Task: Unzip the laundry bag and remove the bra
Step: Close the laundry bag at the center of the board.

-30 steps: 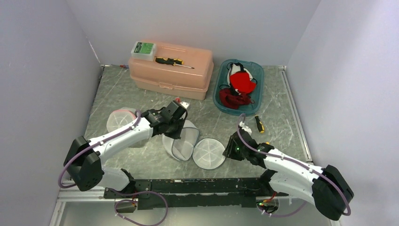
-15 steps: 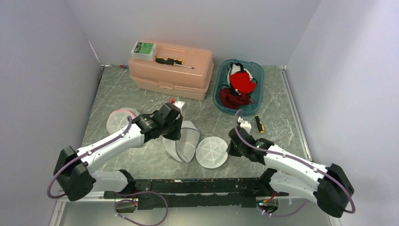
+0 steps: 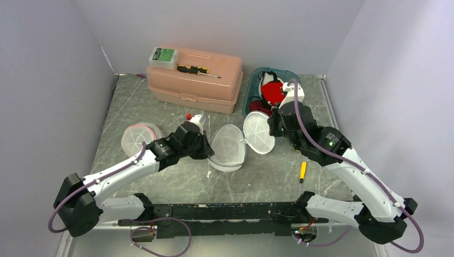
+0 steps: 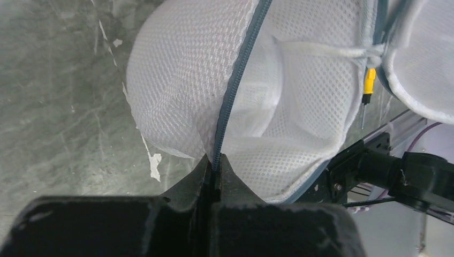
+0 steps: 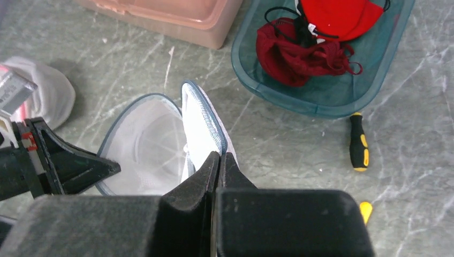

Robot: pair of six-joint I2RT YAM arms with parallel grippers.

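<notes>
A second ago we were seeing the right arm lying low at the near side, its claw open beside a round half of the laundry bag point(image 3: 227, 147) that was flat on the counter point(image 3: 160, 112). Now that arm is standing tall and reaching toward the far side. The right claw point(image 5: 219, 159) is pinching the zip-edged rim of that half point(image 3: 258, 134) and holding it tilted up, just in front of the teal tub point(image 5: 316, 112). The bag is gaping like a clamshell, its two halves joined at one spot, and it is sitting farther from the near edge than before.

The left arm is now reaching slightly higher over the counter, and its wrist is pointing right. The left claw point(image 4: 216, 165) is clamping shut on the grey zipper band at the left rim of the other half, which is resting on the counter.

The right forearm is covering the near corner of the tub in the overhead view. It is also hiding the black and yellow screwdriver point(image 5: 357, 142), which only the right wrist view is showing. A yellow screwdriver point(image 3: 302, 171) is lying in plain sight near the arm. Red garments point(image 5: 300, 51) are lying in the tub. The pale mesh is spread open, so we can tell that the bag is empty. A second mesh bag point(image 3: 136, 138) is sitting well to the left, partly behind the left arm.
</notes>
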